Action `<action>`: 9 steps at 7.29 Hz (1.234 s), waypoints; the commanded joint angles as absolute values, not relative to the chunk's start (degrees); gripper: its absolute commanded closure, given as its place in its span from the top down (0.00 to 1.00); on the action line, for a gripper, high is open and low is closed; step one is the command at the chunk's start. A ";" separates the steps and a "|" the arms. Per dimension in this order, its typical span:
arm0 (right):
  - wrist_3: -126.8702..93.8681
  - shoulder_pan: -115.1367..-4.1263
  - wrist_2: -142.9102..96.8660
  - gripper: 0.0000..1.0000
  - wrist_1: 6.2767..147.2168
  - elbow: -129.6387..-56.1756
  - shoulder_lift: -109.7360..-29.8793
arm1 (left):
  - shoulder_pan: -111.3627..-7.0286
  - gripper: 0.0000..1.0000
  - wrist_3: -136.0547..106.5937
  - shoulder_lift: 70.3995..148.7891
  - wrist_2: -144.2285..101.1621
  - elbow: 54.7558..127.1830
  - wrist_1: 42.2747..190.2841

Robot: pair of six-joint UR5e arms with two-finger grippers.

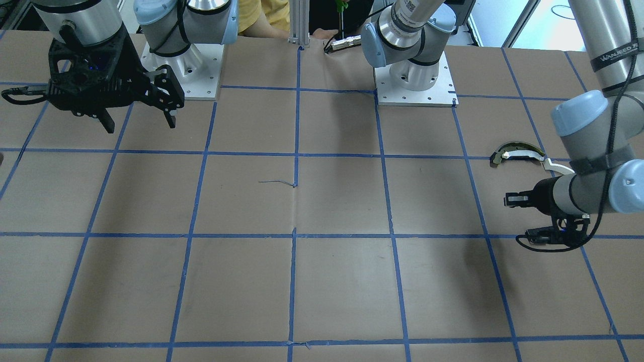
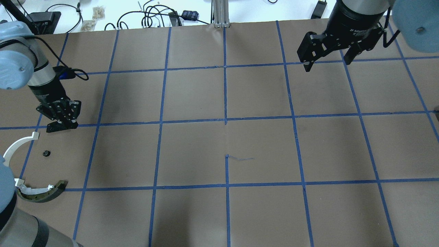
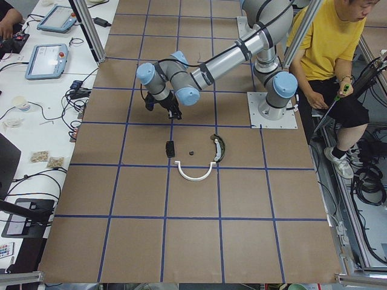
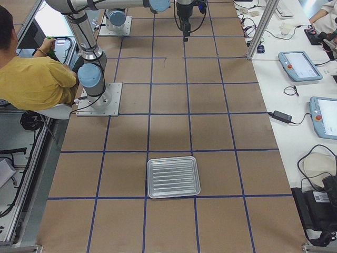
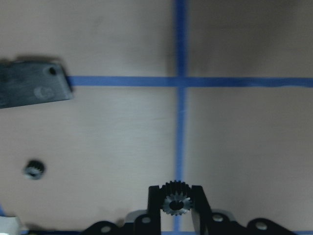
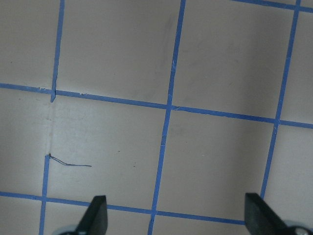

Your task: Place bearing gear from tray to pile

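Note:
My left gripper point(image 5: 176, 211) is shut on a small dark toothed bearing gear point(image 5: 176, 203), held low over the paper at a blue tape crossing. The pile lies beside it: a flat black plate point(image 5: 30, 88), another small gear point(image 5: 34, 169), a white plastic arc point(image 2: 16, 146) and an olive-edged curved piece point(image 2: 42, 192). In the overhead view the left gripper point(image 2: 61, 125) is just beyond the white arc. The ribbed metal tray point(image 4: 174, 176) stands far off at the table's other end. My right gripper point(image 2: 325, 64) hangs open and empty, high above the table.
The table is brown paper with a blue tape grid point(image 2: 225, 121). The arm bases point(image 1: 415, 83) stand at the robot's edge. A person in a yellow shirt point(image 3: 329, 36) sits behind them. Cables and tablets point(image 4: 300, 66) lie on the side bench.

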State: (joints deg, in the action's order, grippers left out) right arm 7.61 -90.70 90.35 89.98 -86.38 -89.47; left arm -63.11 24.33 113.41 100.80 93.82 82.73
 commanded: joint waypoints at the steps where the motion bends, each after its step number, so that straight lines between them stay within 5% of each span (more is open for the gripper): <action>1: 7.65 -90.70 90.35 1.00 90.00 -86.40 -89.47 | -58.02 0.00 30.40 114.52 103.53 95.44 80.07; 9: 7.65 -90.53 90.35 1.00 90.09 -86.40 -89.47 | -56.08 0.00 31.03 118.30 108.46 99.14 73.65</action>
State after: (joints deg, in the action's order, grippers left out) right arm 7.65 -90.56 90.35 90.02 -86.40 -89.47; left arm -56.51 31.02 118.23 108.16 98.74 73.63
